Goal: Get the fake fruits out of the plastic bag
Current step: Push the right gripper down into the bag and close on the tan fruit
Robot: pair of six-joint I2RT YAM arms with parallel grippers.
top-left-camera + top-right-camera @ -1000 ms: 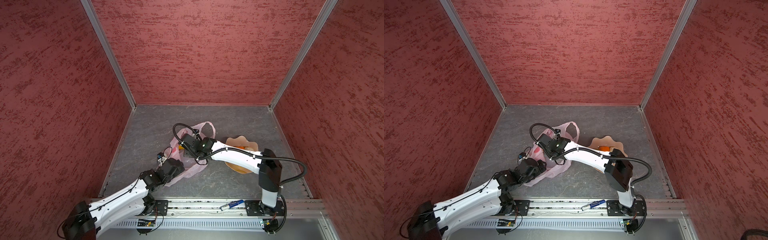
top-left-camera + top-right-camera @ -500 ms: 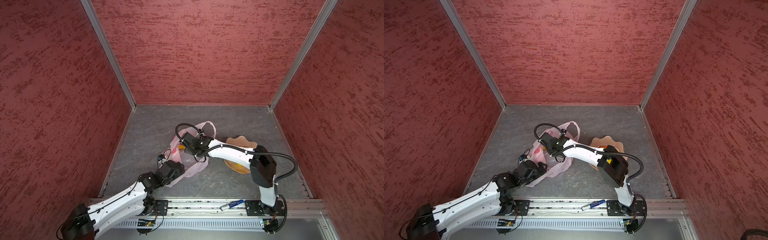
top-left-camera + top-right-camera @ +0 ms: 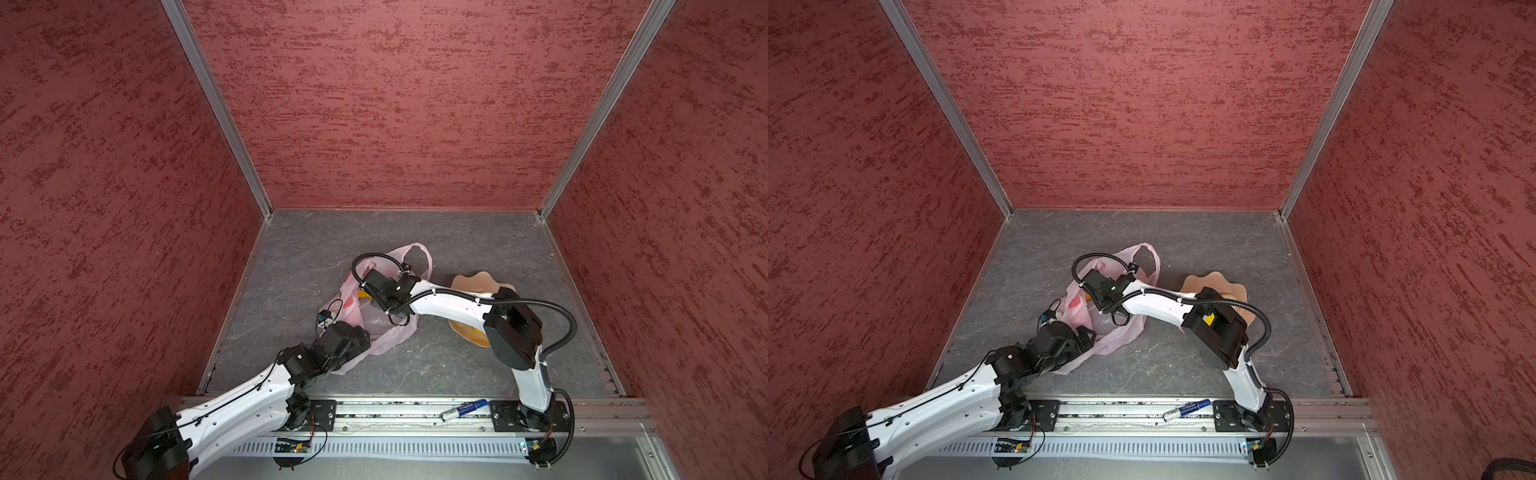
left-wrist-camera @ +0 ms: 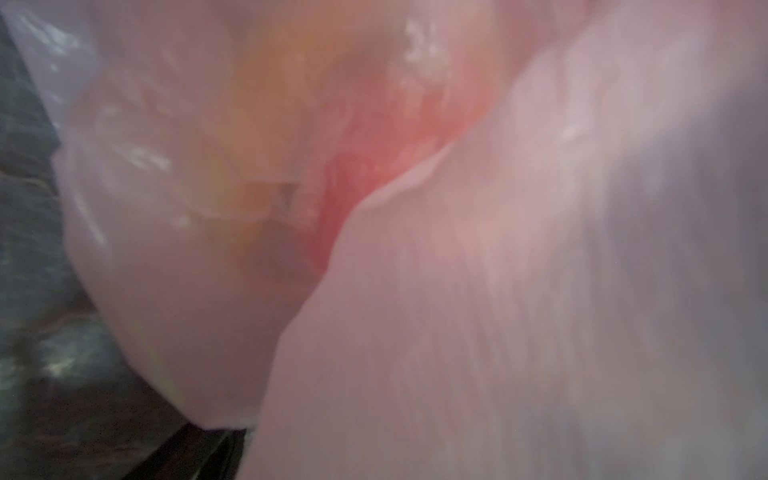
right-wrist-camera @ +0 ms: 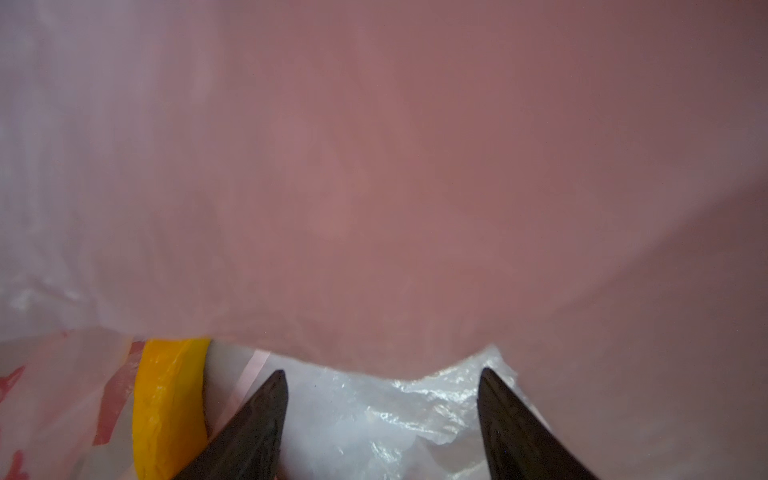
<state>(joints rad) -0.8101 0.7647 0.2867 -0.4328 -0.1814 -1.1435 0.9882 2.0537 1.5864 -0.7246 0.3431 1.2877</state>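
Your right end effector (image 5: 382, 372) is sitting inside the plastic bag (image 3: 390, 332) with its tapered black fingers (image 5: 257, 419) spread apart and gripping nothing. They are resting over glossy, crinkled film. A smooth, curved yellow fruit (image 5: 166, 399) is lying just beside one finger, still in the bag. Your left end effector (image 3: 361, 334) is pressing against the bag's near corner with its jaws wide. The blurred wrist view is hiding whether any film is caught. The thin, translucent pink bag is lying crumpled on the grey stone-patterned surface (image 3: 415, 249).
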